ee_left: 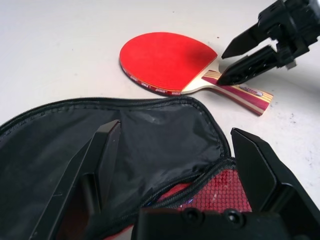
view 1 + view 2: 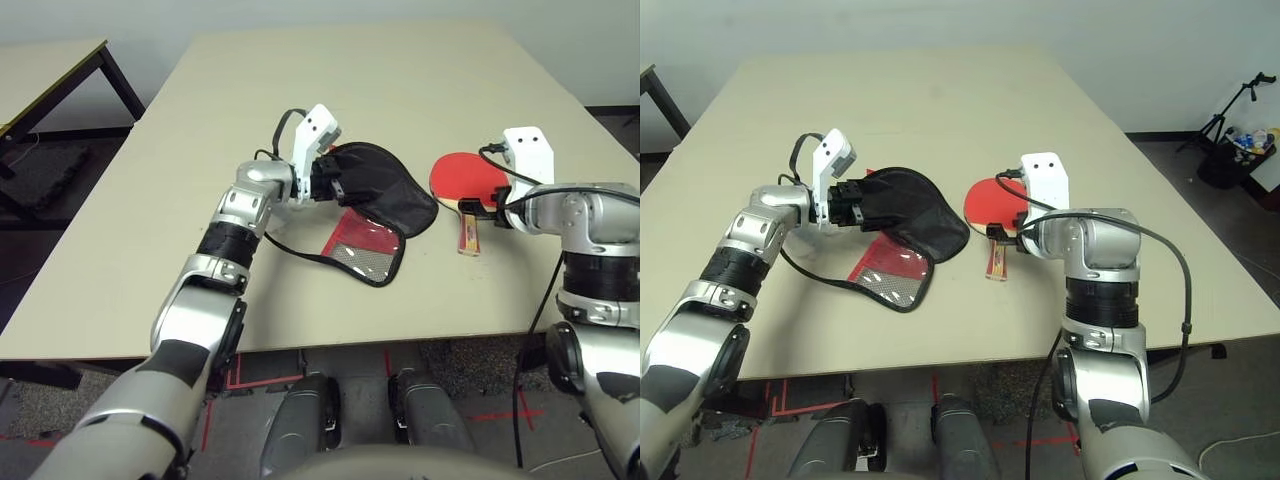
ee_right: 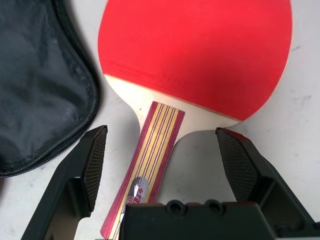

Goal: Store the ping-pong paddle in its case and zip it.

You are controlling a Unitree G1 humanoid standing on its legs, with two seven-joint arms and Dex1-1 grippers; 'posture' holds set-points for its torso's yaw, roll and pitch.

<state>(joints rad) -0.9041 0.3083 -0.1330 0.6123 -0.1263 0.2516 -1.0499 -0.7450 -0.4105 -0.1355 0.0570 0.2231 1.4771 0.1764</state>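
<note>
The ping-pong paddle (image 2: 462, 176) lies flat at the table's right, red face up, its striped handle (image 3: 150, 160) pointing toward the front edge. My right gripper (image 3: 167, 150) is open and low over the paddle's neck, one finger on each side of the handle, not touching it. To the paddle's left the case (image 2: 385, 195) lies unzipped, its black lining (image 1: 150, 145) folded up and the red mesh side (image 2: 360, 245) spread on the table. My left gripper (image 1: 175, 150) is open at the case's left edge, its fingers (image 1: 100, 165) spread over the lining.
The tan table (image 2: 400, 80) has bare room behind and to the left of the case. A black cable (image 2: 300, 250) loops from my left wrist up to its camera. A second table (image 2: 50, 70) stands far left, and a tripod (image 2: 1230, 110) far right.
</note>
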